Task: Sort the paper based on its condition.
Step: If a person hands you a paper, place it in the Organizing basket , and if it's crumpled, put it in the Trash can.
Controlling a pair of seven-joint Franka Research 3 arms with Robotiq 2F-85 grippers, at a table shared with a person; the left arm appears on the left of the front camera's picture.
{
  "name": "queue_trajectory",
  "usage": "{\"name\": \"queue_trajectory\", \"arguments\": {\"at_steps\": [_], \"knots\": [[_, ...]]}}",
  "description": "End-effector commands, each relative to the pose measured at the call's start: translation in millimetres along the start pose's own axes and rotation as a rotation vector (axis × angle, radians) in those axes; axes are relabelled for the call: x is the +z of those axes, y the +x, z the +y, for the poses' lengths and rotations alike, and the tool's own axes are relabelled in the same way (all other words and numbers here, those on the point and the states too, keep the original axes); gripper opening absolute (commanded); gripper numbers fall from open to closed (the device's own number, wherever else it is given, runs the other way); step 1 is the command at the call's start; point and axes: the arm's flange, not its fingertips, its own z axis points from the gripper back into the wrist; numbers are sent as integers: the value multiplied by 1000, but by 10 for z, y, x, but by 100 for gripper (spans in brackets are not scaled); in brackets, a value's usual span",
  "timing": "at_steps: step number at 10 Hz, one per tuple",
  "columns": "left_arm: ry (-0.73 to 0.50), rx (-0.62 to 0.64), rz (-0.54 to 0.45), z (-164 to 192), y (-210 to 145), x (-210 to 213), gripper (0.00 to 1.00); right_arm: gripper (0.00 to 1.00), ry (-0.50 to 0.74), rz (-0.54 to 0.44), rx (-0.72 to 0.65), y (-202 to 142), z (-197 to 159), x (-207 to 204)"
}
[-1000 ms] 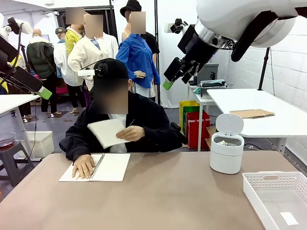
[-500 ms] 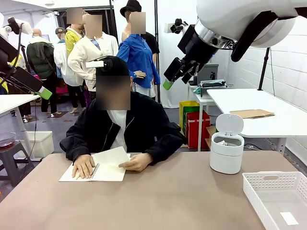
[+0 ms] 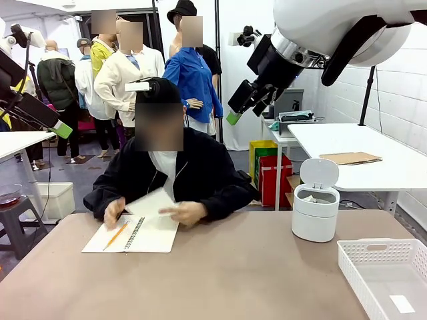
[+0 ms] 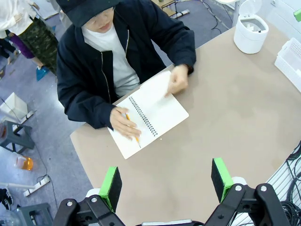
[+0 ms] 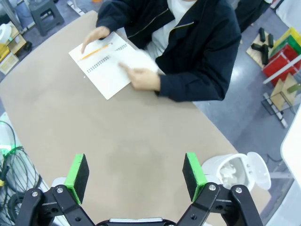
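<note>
1. The paper (image 3: 152,202) is a flat white sheet, raised at a slant over the open notebook (image 3: 150,237). One hand (image 3: 181,213) of the person rests on it. It does not look crumpled, and it cannot be told whether it is free of the spiral binding.
2. The notebook lies at the far edge of the table (image 3: 220,273), on the robot's left half, right in front of the person. Its spiral runs roughly from the person toward the robot. The person's other hand (image 3: 113,212) is at a pencil (image 3: 117,235) on the page.
3. The left jaws (image 4: 164,181) are spread wide and empty, high over the table, with the notebook ahead of them and roughly centred between the pads.
4. The right jaws (image 5: 136,176) are also wide apart and empty, and equally high. From them the notebook sits well off across the table.
5. The left arm looks nearer the paper. The open-lidded bin (image 3: 315,212) and the white basket (image 3: 387,273) stand on the right side, nearer the right arm.
6. The sheet is under the person's hand, so there is probably nothing for the robot to grip until it is set down apart.
</note>
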Motion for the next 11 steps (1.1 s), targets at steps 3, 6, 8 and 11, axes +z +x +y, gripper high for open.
{"name": "queue_trajectory", "arguments": {"at_steps": [3, 6, 8, 11], "knots": [[-1, 2, 0, 10, -4, 2, 100, 100, 8, -2, -6, -1, 4, 3], [-1, 2, 0, 10, -4, 2, 100, 100, 8, -2, -6, -1, 4, 3], [-1, 2, 0, 10, -4, 2, 100, 100, 8, -2, -6, -1, 4, 3], [-1, 2, 0, 10, -4, 2, 100, 100, 8, -2, -6, -1, 4, 3]]}}
